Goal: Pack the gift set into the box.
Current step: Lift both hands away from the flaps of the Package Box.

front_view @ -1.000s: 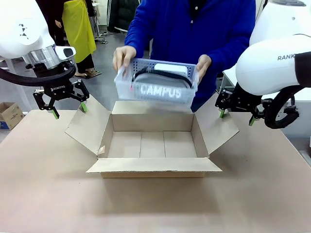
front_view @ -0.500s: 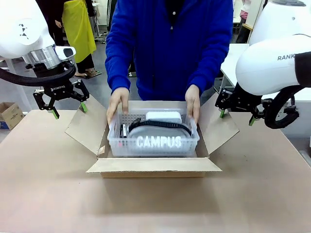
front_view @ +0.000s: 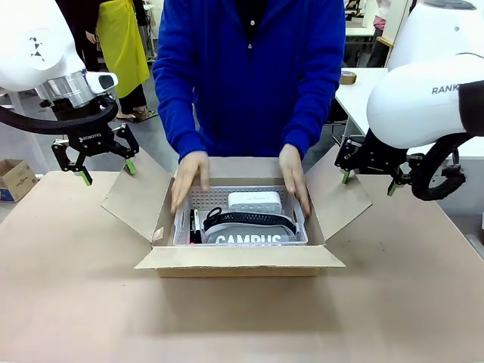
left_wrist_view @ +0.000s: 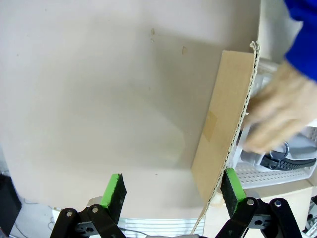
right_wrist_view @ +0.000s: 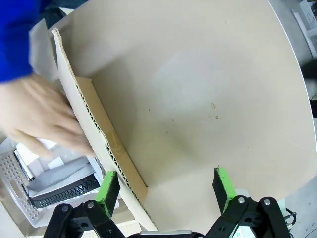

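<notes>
Gift set (front_view: 249, 239) sits inside box (front_view: 238, 259), left gripper (front_view: 109, 173) and right gripper (front_view: 368, 183) both spread.

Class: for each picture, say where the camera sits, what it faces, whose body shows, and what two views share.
Front view: between the arms, facing the person across the table; left gripper, right gripper and the person's hands show.
Left wrist view: on that wrist, looking down at a box flap; its fingers and one hand show.
Right wrist view: on that wrist, looking down at the opposite flap; its fingers and the other hand show.
Both wrist views share the gift set.
</notes>
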